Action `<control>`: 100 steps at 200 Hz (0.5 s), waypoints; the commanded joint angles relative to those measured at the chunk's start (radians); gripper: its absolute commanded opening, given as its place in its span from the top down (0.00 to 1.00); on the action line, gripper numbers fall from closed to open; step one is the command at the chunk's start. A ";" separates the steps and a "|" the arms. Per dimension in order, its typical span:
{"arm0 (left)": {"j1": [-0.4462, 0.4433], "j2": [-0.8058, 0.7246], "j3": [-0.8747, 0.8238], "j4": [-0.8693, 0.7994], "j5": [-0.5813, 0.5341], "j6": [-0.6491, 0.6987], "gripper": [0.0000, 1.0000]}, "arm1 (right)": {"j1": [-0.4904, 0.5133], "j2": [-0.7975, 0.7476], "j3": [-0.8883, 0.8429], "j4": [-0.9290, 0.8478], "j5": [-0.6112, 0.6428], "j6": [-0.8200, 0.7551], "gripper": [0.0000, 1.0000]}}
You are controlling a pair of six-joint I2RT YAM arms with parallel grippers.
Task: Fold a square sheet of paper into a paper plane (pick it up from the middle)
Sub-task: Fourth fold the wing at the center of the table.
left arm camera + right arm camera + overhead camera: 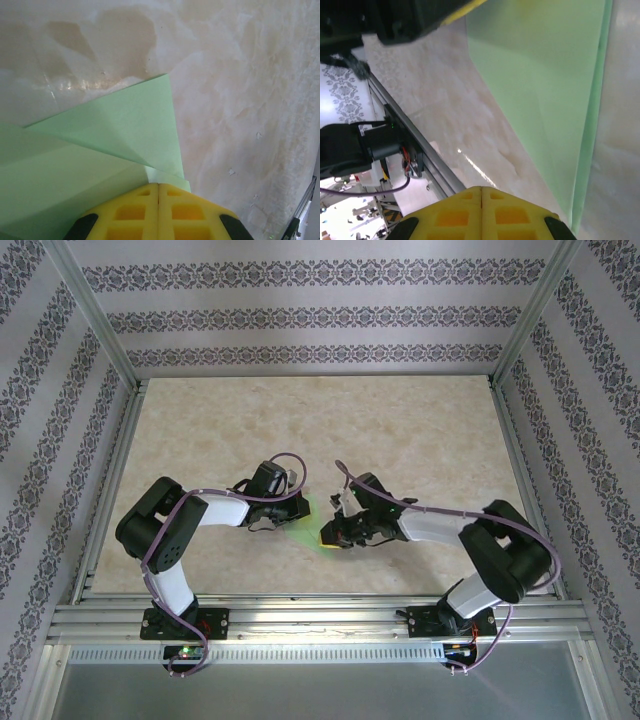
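Mid-fold state, both arms converged at the centre of the table (300, 430). The sheet of paper (318, 523) lies between the two wrists, largely covered by them from above, so I cannot read its full outline or long axis in the overhead view. From the left wrist camera, the left gripper (158, 202) has its yellow fingers pressed together with no gap. The sheet of paper (115, 125) starts right at the fingertips and spreads ahead and to the left of them; I cannot tell whether a thin layer is nipped between the pads or merely lies beneath them. A folded flap (145, 115) rises over the lower layer as a triangle, its tip pointing away from the fingers and slightly right, and its crease runs back towards the fingertips. From the right wrist camera, the right gripper (481, 205) is likewise closed and holds nothing. The sheet of paper (545, 75) lies ahead and to the right of it, apart from the fingertips, its long doubled edge running from far to near almost parallel to the line of the fingers. The frame rail (420, 150) crosses on the left of this view. I judge the left gripper (305, 512) the nearer arm, with the right gripper (330, 533) just beside the sheet's edge; any next crease depends on approaching across that doubled edge.
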 commanded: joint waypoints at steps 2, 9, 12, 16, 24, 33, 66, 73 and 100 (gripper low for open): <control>0.017 0.008 -0.025 -0.102 -0.054 0.004 0.98 | -0.003 0.045 0.042 0.012 0.031 0.038 0.95; 0.016 0.007 -0.027 -0.100 -0.053 0.004 0.98 | -0.004 0.058 0.054 -0.001 0.046 0.024 0.95; 0.017 0.006 -0.027 -0.100 -0.053 0.003 0.98 | -0.006 0.067 0.056 -0.006 0.049 0.017 0.95; 0.016 0.007 -0.027 -0.098 -0.052 0.003 0.98 | -0.009 0.078 0.060 -0.009 0.053 0.013 0.95; 0.016 0.008 -0.026 -0.094 -0.048 0.002 0.98 | -0.019 0.110 0.062 -0.006 0.056 0.014 0.96; 0.016 0.010 -0.024 -0.088 -0.041 0.001 0.98 | -0.024 0.135 0.051 0.024 0.056 0.022 0.96; 0.017 -0.013 -0.016 -0.082 -0.011 -0.003 0.96 | -0.022 0.167 -0.021 0.007 0.109 0.006 1.00; 0.015 -0.027 -0.015 -0.066 0.013 -0.008 0.96 | -0.020 0.164 -0.033 -0.005 0.126 -0.006 1.00; 0.013 -0.113 0.011 -0.068 0.061 -0.021 0.91 | -0.018 0.169 -0.068 0.007 0.138 -0.010 1.00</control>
